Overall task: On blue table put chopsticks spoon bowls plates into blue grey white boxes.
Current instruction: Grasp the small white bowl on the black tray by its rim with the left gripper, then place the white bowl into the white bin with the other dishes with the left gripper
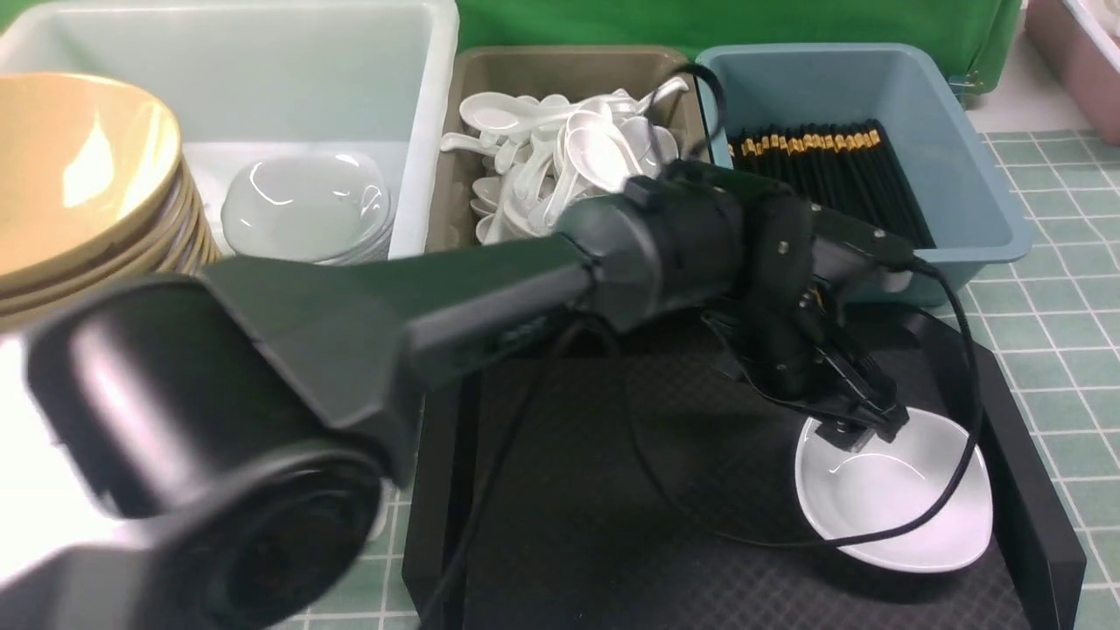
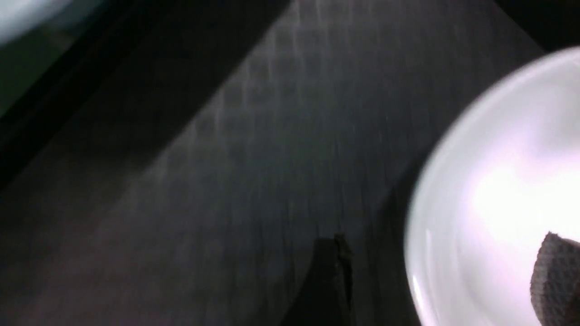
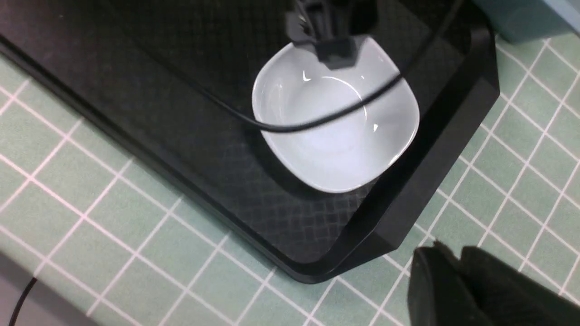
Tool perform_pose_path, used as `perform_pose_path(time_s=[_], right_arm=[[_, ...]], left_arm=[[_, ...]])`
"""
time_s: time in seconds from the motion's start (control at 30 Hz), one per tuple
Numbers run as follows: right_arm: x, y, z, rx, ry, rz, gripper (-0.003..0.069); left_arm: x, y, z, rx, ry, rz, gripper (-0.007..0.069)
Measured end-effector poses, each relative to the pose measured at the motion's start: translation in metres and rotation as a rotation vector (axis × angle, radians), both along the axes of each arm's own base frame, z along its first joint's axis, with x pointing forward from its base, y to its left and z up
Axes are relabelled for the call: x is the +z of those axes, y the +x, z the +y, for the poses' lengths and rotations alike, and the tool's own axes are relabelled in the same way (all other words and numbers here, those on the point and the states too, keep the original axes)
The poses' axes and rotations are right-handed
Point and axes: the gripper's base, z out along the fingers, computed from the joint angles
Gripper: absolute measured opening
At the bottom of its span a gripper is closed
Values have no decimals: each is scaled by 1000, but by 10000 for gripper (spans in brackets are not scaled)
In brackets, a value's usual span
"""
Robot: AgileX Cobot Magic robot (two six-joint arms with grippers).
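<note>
Fig. 1 | small glossy white rounded-square dish [image 1: 901, 507]: flat, hollow up, no long axis, in near-right part of black diamond-textured tray [image 1: 612, 525] | left gripper [image 1: 853, 433]: jaws apart, astride dish's far rim | right gripper [image 3: 448, 267]: fingers together, empty, outside tray's near-right corner

All three views share the plate [image 1: 892, 499], wrists looking down.
</note>
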Motion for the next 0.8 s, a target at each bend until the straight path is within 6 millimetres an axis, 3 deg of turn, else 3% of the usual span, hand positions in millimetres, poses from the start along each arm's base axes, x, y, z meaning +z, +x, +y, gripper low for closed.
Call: perform_pose_path(time_s=[0.1,0.23,0.27,0.33,0.37,0.4,0.47,0.53,0.57,0.63,0.73,0.77,0.8], right_arm=[[0,0,0,1,3,-4,107],[2,2,2,9,20,-31,107],[2,2,2,9,21,-32,107],[2,3,3,12,26,-37,107],[2,4,4,12,25,-37,107],[2,6,5,13,25,-36,107],[3,8,7,14,27,-36,107],[12,20,17,38,38,-51,107],[13,21,18,42,39,-53,107],[23,36,34,98,63,-57,107],[30,50,54,174,104,-39,107],[32,61,69,230,132,-15,107],[33,68,79,265,146,-2,107]], left_arm=[[-15,5,-7,-14,34,43,377],[-10,5,-10,-39,46,69,167],[-9,5,-10,-41,47,70,155],[11,6,-9,-74,55,66,53],[15,7,-8,-81,59,61,45],[38,10,0,-103,78,34,19],[55,14,9,-111,97,11,8],[103,27,41,-70,91,-59,6],[112,28,45,-63,82,-75,6],[162,39,87,19,37,-171,6],[202,47,135,119,2,-241,6],[232,48,174,203,-22,-292,6],[239,51,191,245,-25,-303,6]])
